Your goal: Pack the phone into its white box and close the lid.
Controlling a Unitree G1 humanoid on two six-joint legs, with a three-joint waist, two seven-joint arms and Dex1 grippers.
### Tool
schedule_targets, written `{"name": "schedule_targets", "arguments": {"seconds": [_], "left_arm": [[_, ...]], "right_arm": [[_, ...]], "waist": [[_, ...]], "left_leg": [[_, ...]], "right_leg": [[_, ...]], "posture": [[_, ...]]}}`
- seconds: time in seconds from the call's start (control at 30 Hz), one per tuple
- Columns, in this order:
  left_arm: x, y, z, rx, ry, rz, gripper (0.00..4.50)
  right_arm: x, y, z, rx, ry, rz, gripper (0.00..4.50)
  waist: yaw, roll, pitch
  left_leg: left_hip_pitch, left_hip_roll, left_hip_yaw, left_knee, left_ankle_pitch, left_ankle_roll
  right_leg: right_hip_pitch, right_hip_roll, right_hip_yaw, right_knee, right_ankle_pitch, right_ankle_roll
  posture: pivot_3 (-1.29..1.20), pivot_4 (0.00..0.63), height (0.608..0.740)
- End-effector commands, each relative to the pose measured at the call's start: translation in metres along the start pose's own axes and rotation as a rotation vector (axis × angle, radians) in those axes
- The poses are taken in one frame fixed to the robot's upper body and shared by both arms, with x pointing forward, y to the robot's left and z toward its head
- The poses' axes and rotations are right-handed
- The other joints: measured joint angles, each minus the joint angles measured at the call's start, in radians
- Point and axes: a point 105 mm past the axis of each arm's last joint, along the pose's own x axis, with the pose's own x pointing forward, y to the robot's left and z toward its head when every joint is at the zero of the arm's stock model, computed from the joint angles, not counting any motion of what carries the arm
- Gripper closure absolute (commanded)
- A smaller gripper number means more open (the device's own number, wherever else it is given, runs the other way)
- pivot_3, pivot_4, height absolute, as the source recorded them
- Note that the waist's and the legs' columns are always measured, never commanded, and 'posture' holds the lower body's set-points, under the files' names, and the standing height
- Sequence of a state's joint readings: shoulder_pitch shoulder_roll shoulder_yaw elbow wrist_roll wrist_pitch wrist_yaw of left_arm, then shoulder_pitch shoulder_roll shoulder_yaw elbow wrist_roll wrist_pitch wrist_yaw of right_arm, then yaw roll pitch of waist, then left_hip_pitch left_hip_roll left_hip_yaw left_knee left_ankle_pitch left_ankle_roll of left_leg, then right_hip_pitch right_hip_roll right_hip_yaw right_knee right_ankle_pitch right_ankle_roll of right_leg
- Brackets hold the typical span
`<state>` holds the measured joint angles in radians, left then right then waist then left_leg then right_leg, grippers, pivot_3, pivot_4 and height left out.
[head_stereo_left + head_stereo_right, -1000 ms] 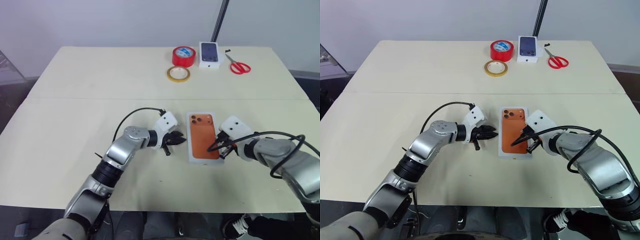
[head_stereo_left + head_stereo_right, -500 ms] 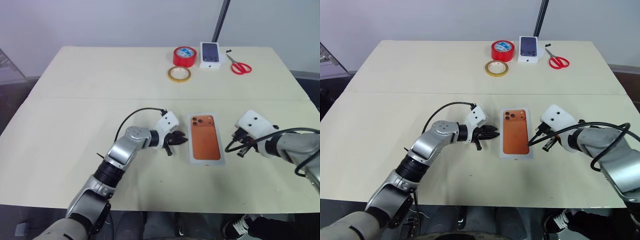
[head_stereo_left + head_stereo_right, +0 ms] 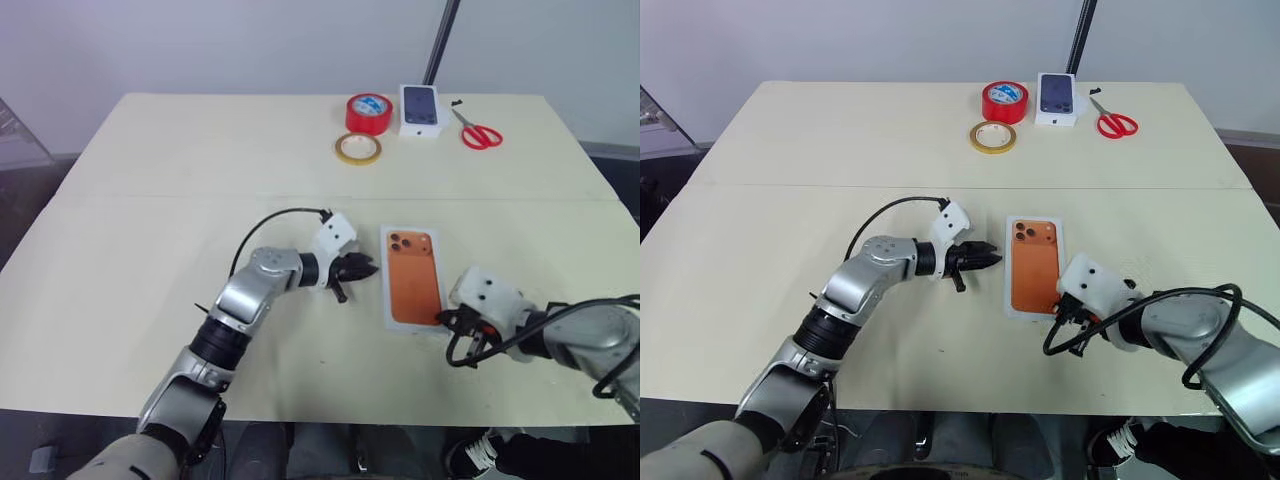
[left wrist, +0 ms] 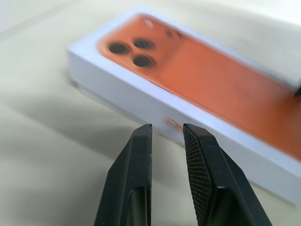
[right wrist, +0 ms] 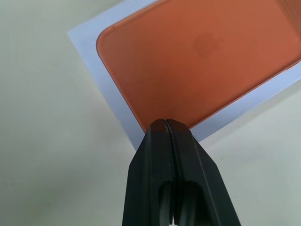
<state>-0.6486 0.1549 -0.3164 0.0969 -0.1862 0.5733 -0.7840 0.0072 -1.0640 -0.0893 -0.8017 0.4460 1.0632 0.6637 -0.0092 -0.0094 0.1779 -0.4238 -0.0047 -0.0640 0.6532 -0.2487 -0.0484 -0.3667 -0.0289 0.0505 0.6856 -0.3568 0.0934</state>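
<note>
The lid (image 3: 412, 277), white with an orange phone printed on top, lies flat on the table and covers its white box. The phone is hidden. My left gripper (image 3: 368, 268) hovers level just off the lid's left side (image 4: 141, 101), pointing at it. Its fingers (image 4: 141, 155) stand a narrow gap apart with nothing between them. My right gripper (image 3: 450, 320) is shut and empty. Its tips (image 5: 164, 121) are over the lid's near right corner (image 5: 141, 127).
At the table's far edge are a red tape roll (image 3: 368, 112), a yellow tape ring (image 3: 357, 149), a small white box with a dark phone picture (image 3: 420, 110) and red scissors (image 3: 480, 133). A black pole (image 3: 440, 40) rises behind them.
My right gripper left the lid's right edge, swung out to the right, then came back toward me to the lid's near right corner. My left gripper rose slightly.
</note>
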Motion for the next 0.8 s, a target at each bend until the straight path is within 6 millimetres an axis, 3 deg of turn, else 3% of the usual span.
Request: {"name": "schedule_targets", "arguments": {"seconds": [0.03, 0.17, 0.37, 0.5, 0.57, 0.7, 0.8], "left_arm": [[0.005, 0.0, 0.021, 0.044, -0.067, -0.003, 3.4], [0.018, -0.001, 0.019, 0.064, -0.039, -0.005, 3.4], [0.034, 0.008, -0.014, 0.105, 0.14, 0.033, 3.4], [0.019, 0.02, 0.003, 0.058, 0.034, 0.078, 3.4], [0.004, 0.031, 0.011, 0.07, -0.021, 0.127, 3.4], [-0.053, 0.063, 0.026, 0.05, -0.134, 0.294, 3.4], [-0.119, 0.091, 0.01, 0.053, -0.112, 0.489, 3.4]], "right_arm": [[0.004, 0.005, -0.008, -0.003, 0.028, 0.007, 4.48], [0.007, 0.004, -0.013, 0.012, 0.033, -0.004, 4.48], [0.007, 0.003, -0.007, 0.018, 0.005, -0.03, 4.48], [0.001, -0.009, 0.012, 0.029, -0.106, -0.102, 4.48], [-0.001, -0.02, 0.021, 0.038, -0.163, -0.168, 4.48], [-0.01, -0.05, 0.034, 0.053, -0.286, -0.312, 4.48], [-0.012, -0.074, 0.038, 0.138, -0.377, -0.384, 4.48]], "waist": [[0.001, -0.001, 0.0], [0.0, -0.001, -0.001], [0.0, -0.003, -0.001], [-0.003, -0.003, -0.001], [-0.007, -0.003, -0.001], [-0.009, -0.003, -0.001], [-0.008, -0.002, -0.001]], "left_leg": [[0.001, 0.0, 0.0, 0.0, 0.0, 0.0], [0.006, 0.0, 0.0, -0.001, 0.0, 0.0], [0.012, 0.0, 0.0, -0.003, -0.001, 0.001], [0.013, 0.0, 0.0, -0.003, -0.001, 0.001], [0.013, 0.0, 0.001, -0.004, -0.001, 0.001], [0.013, 0.001, 0.001, -0.005, -0.001, 0.001], [0.013, 0.001, 0.001, -0.005, -0.001, 0.001]], "right_leg": [[0.001, 0.0, 0.0, 0.0, 0.0, 0.0], [0.006, 0.0, 0.0, -0.002, 0.0, 0.0], [0.011, 0.0, 0.0, -0.003, 0.0, 0.0], [0.012, 0.0, 0.0, -0.003, 0.0, 0.0], [0.011, 0.0, 0.001, -0.003, 0.0, 0.0], [0.009, 0.0, 0.002, -0.002, 0.0, 0.0], [0.009, 0.0, 0.002, -0.002, 0.0, 0.0]], "posture": [[0.0, 0.15, 0.74], [0.0, 0.15, 0.74], [0.0, 0.15, 0.74], [0.0, 0.15, 0.74], [0.0, 0.15, 0.74], [0.0, 0.15, 0.74], [0.0, 0.15, 0.74]]}}
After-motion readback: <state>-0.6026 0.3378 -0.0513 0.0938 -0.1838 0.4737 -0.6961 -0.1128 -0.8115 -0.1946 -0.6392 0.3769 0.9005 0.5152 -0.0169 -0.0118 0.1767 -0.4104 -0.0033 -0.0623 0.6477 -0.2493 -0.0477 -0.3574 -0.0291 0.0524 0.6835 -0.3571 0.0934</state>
